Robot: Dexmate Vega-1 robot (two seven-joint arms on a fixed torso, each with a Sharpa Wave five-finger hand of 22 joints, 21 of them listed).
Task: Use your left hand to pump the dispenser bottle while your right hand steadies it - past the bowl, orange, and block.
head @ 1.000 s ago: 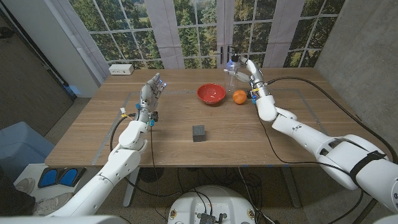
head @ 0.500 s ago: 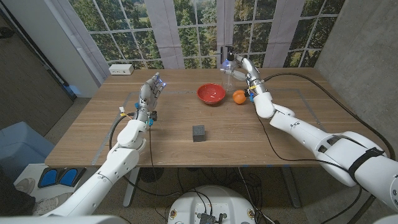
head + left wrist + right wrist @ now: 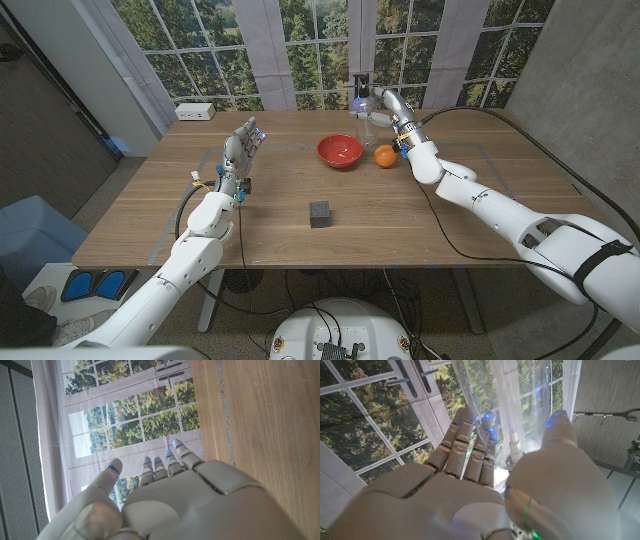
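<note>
The dispenser bottle is located at the far edge of the table, beyond the red bowl and the orange; the dark block is set nearer the middle. The bottle is clear, with a dark pump head.

The right hand is placed against the bottle. In the right wrist view the right hand is seen with fingers on one side of the clear bottle and the thumb on the other; a steadying grasp is judged to be in place, though firm contact cannot be confirmed.

The left hand is held above the table's left part, well apart from the bottle, with fingers spread and nothing held. In the left wrist view the left hand is likewise seen unoccupied.

Hazards are judged as follows:
- The bowl may be struck by the left arm when the table is crossed.
- The orange, just beside the right wrist, may be rolled by a small shift.
- The light bottle may be tipped if the pump is pressed off-axis or the grasp is loose.
</note>
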